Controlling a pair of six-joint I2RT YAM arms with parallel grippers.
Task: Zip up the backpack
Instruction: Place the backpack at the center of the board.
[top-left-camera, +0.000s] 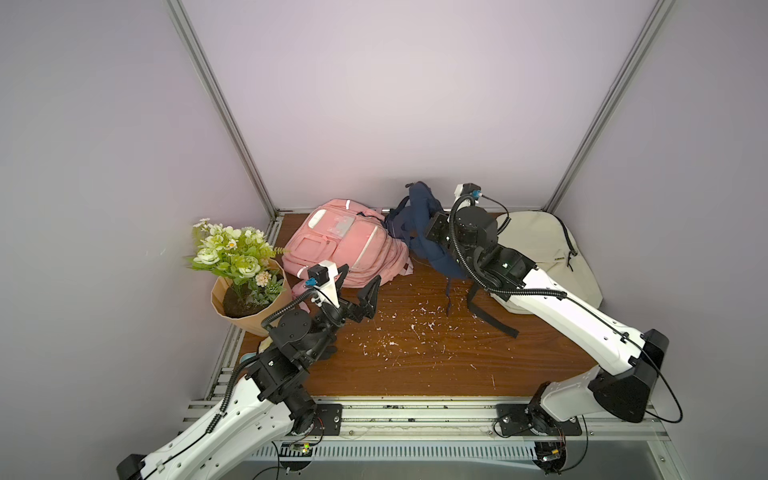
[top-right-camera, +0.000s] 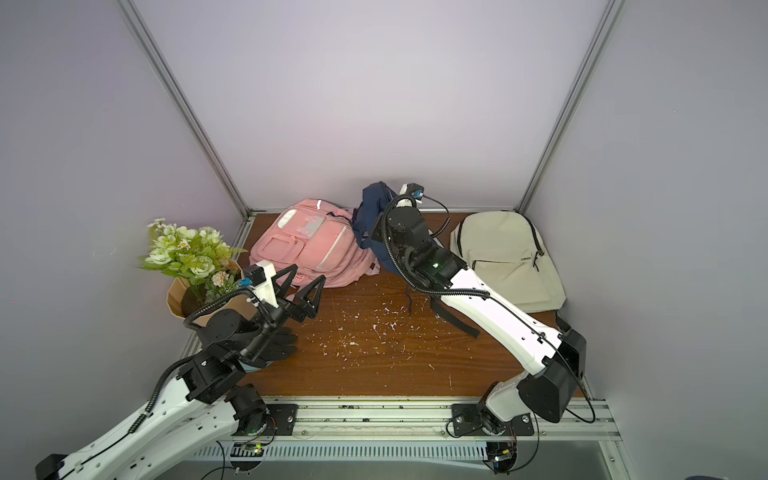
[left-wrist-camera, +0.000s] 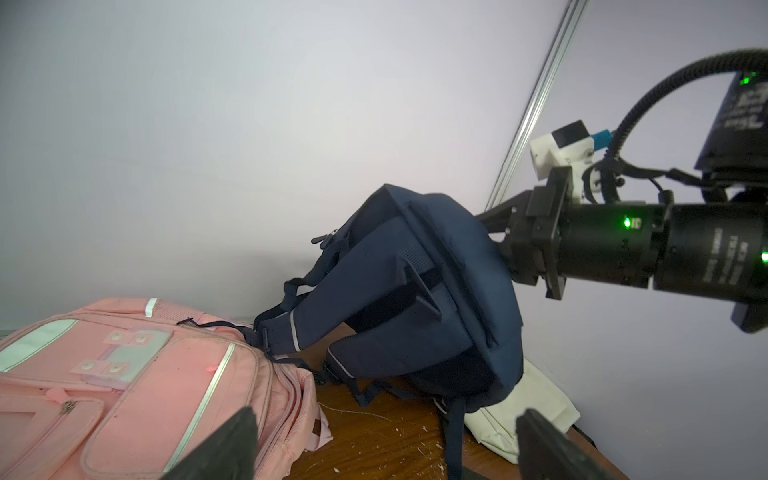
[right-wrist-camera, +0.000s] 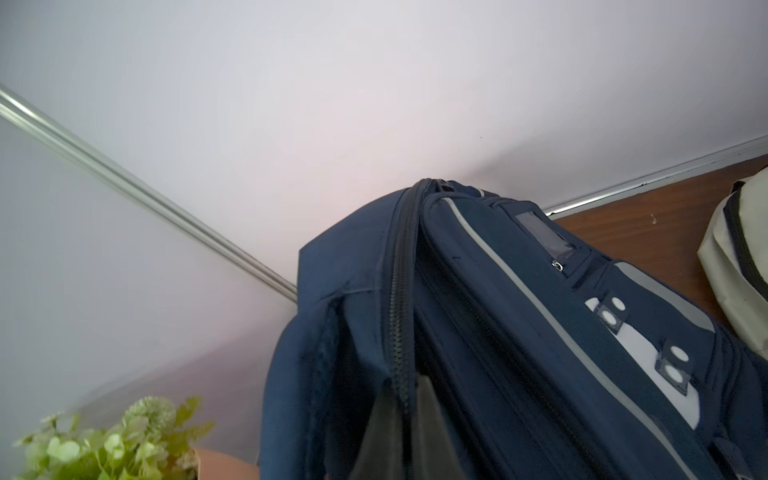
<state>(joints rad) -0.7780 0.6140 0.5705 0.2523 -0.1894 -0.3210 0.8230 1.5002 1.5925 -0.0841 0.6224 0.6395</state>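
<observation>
No text could be read in full in any view. In the left wrist view, white printed lines ran along the black forearm housing (left-wrist-camera: 719, 257) of the right arm, but the characters were too small and blurred to resolve. Further white printing on the black upper housing (left-wrist-camera: 744, 104) of the same arm was equally illegible. In both top views, a small dark tag (top-left-camera: 559, 258) sat on the front of the cream backpack (top-left-camera: 536, 237), and its lettering could not be made out. The clear window (right-wrist-camera: 544, 235) on the navy backpack (right-wrist-camera: 478, 353) showed no legible writing.
</observation>
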